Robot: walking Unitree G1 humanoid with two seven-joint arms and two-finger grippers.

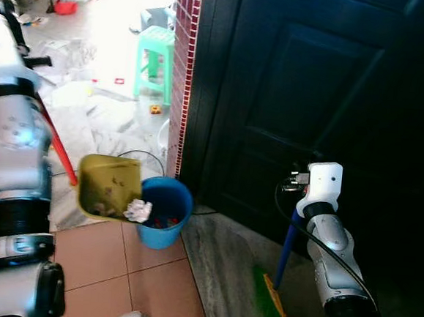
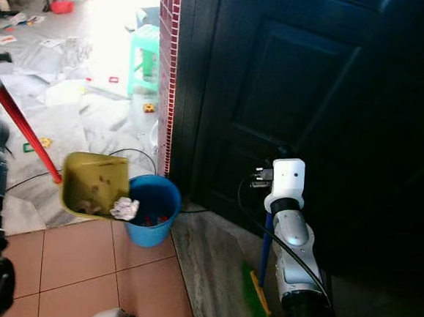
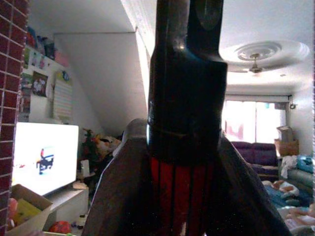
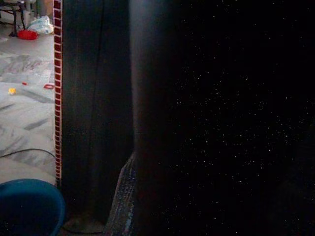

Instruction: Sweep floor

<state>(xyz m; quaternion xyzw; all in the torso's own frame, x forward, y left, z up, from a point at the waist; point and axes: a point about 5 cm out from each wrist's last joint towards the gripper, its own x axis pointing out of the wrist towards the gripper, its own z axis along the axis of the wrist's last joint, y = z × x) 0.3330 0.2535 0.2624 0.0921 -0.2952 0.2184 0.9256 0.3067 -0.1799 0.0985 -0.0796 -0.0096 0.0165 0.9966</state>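
Head views: a yellow dustpan (image 1: 107,185) on a red handle (image 1: 57,146) is held tilted over the rim of a blue bucket (image 1: 165,212), which stands on the terracotta tile floor (image 1: 150,286) at the foot of a red-tiled pillar (image 1: 182,75). Dust and scraps lie in the pan, and a crumpled white paper wad (image 1: 138,211) sits at its lower lip, just at the bucket's edge. The red handle runs up and to the robot's left toward the left arm (image 1: 18,150); in the left wrist view the left claw (image 3: 184,147) is closed on this red handle, with the handle's black upper section (image 3: 184,73) rising past the camera toward a ceiling with a fan (image 3: 256,66). To the robot's right, the right arm (image 2: 293,246) reaches forward before a dark panelled door (image 1: 312,100); a blue broom handle (image 1: 288,245) stands just beside the wrist and slopes down to a green broom head (image 1: 271,299) resting on a grey marble strip of floor (image 1: 218,269). The right claw's state cannot be told, as its fingers are hidden behind the wrist in the head views and lost in darkness in the right wrist view, where the bucket rim (image 4: 29,206) and the pillar edge (image 4: 57,88) are discernible. Beyond the pillar lies a bright marble floor (image 1: 92,98) strewn with litter, with a green plastic stool (image 1: 155,55) standing on it.
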